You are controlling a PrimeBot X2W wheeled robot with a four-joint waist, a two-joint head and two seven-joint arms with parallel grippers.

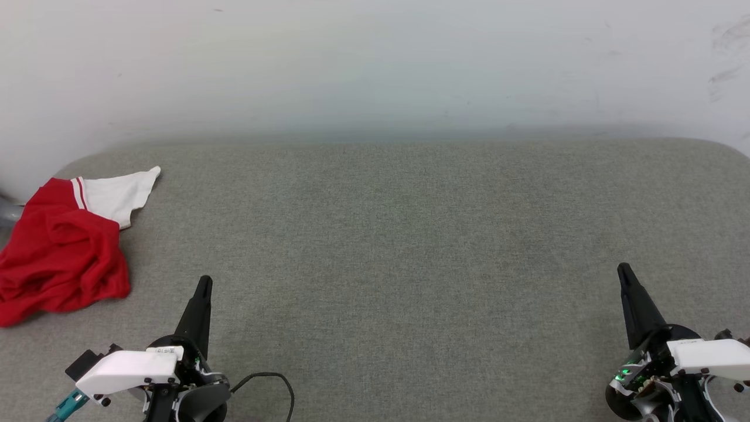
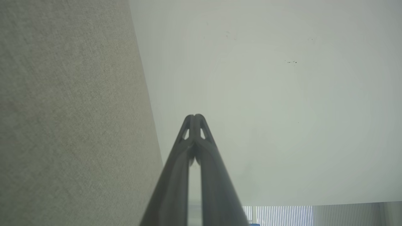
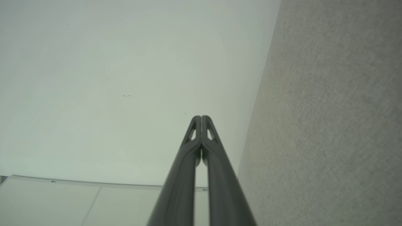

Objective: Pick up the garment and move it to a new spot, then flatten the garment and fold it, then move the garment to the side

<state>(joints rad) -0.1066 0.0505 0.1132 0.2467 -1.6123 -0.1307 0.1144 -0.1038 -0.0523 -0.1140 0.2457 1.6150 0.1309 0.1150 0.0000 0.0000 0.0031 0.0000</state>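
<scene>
**Both hands empty: the pick-up comes first**

The garment lies crumpled in a red heap well out to the left of my left gripper and a little beyond its tips. It sits at the edge of the grey padded surface. One white sleeve with striped trim sticks out on the side farthest from me, towards the pale wall. I can see no print from here.

My left gripper is low and near me, with its two dark fingers pressed together and nothing between them. The left wrist view shows the tips meeting. Bare grey fabric lies between my two hands.

My right gripper is far over on the other side. It is likewise pinched closed on nothing and well apart from the cloth.

I judge the first step is not yet begun, since nothing is gripped or lifted. The next move falls to my left hand. It should part its fingers, swing out to the left and forward over the heap, come down and pinch a good fold of red cloth. It can then carry the cloth towards the open middle, where both hands can reach to spread it.
</scene>
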